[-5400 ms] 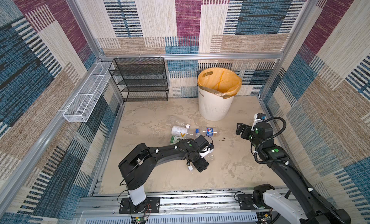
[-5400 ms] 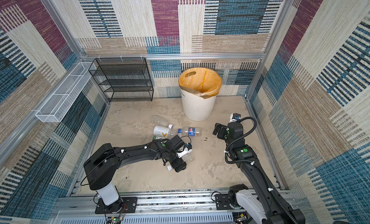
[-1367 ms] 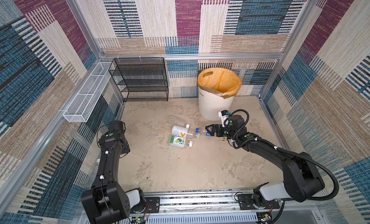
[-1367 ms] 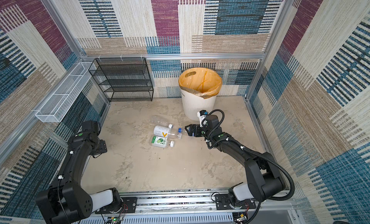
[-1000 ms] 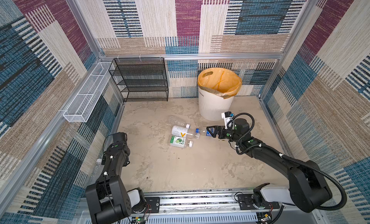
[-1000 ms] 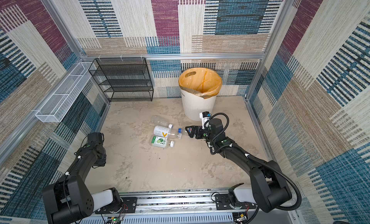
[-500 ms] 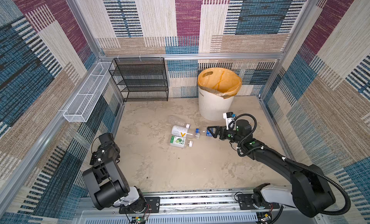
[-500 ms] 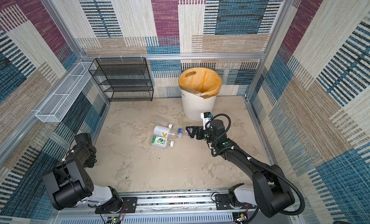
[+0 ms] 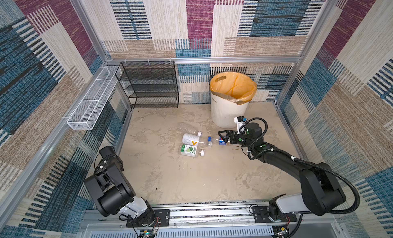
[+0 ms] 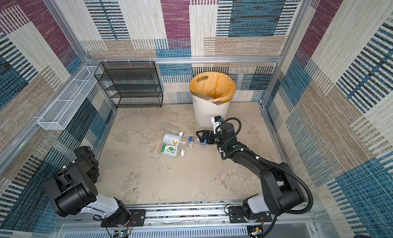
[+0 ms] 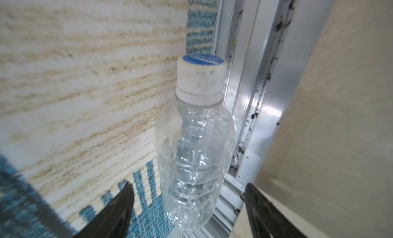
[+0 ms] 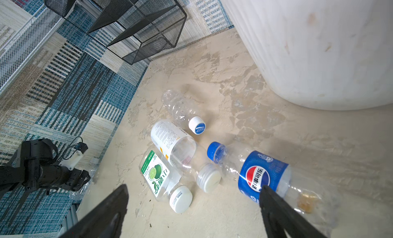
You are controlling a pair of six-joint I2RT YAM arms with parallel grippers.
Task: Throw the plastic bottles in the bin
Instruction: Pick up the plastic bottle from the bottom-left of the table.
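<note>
Fingers apart, the right gripper (image 12: 194,187) hovers over the Pepsi bottle (image 12: 261,175) on the floor (image 12: 255,88), apparently poised to clamp. Three bottles (image 12: 168,137) lie alongside, the bin (image 9: 227,113) just behind. The left gripper (image 11: 188,189), fingers likewise apart, flanks a clear bottle (image 11: 191,158) against the wall (image 11: 85,77).

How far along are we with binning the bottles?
Done: no bottle shows inside the bin. In hand: a clear bottle sits between the fingers of the left pincer, grip unclear; the open right pincer hovers at the Pepsi bottle. Left: all five, including the lime-label bottle, white-label bottle and crumpled bottle on the floor.
</note>
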